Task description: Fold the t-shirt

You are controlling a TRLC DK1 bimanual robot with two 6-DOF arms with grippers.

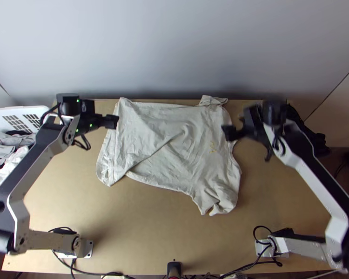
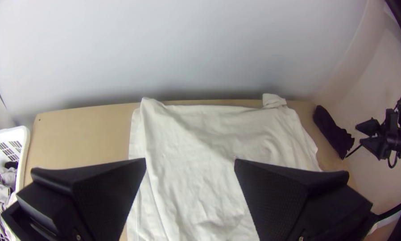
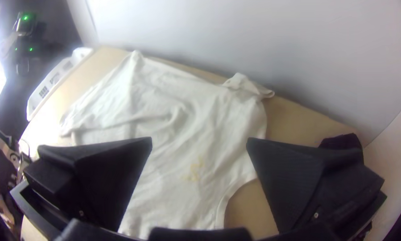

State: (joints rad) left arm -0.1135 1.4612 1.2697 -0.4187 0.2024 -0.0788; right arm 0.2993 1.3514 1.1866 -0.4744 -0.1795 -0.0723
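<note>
Soft light fell across the surface (image 1: 142, 223), and shadow banded the foot of the pale wall (image 1: 174, 51). White glare flooded the right wrist view's left edge. Fisheye curvature bent both wrist views; the right arm (image 1: 309, 172) blurred from above.

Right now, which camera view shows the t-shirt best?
The top view: the t-shirt lies spread and rumpled, nearly its whole outline visible. The left wrist view shows its far edge but crops its near part; the right wrist view shows its yellowish mark larger, though jaws hide some cloth.
</note>
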